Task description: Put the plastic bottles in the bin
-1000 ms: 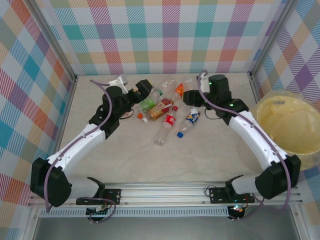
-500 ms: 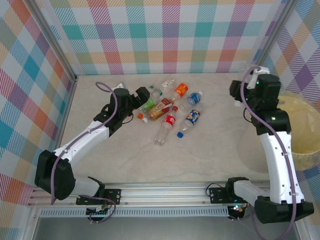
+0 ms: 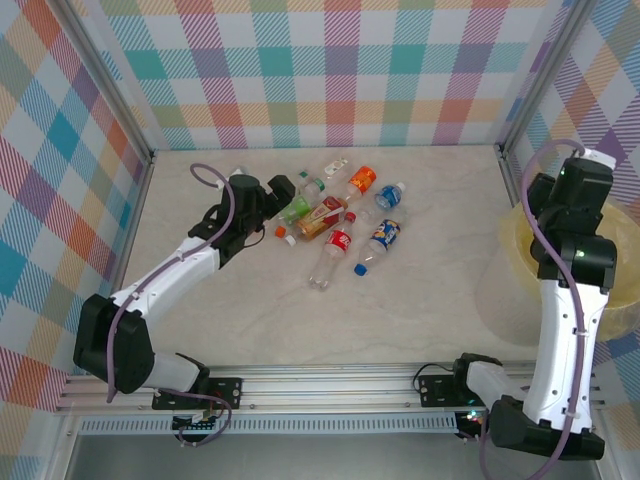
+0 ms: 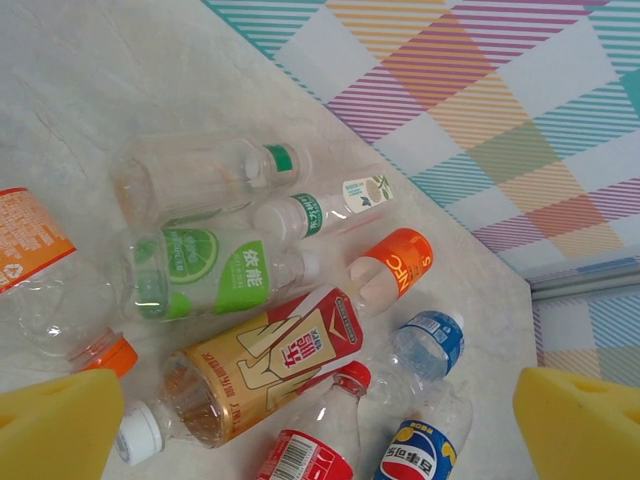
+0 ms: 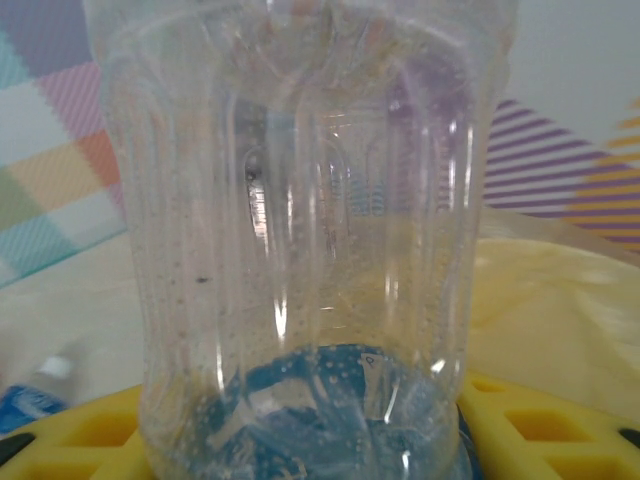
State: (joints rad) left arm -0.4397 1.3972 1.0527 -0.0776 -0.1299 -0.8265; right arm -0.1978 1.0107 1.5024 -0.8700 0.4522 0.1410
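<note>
Several plastic bottles lie in a loose pile at the back middle of the table. My left gripper hovers at the pile's left edge, open and holding nothing. Between its yellow pads I see a red-and-gold labelled bottle, a green-labelled one, an orange one and a blue-capped one. My right arm is raised over the bin at the far right. My right gripper is shut on a clear bottle with a blue label, and the pale-yellow bin lies behind it.
Checked walls close the table at the back and both sides. A metal rail runs along the near edge. Bare table stretches between the pile, the bin and the arm bases.
My right arm has swung from the pile to the right and risen over the bin, carrying the clear bottle. My left gripper has stayed open by the pile, shifting only slightly.
</note>
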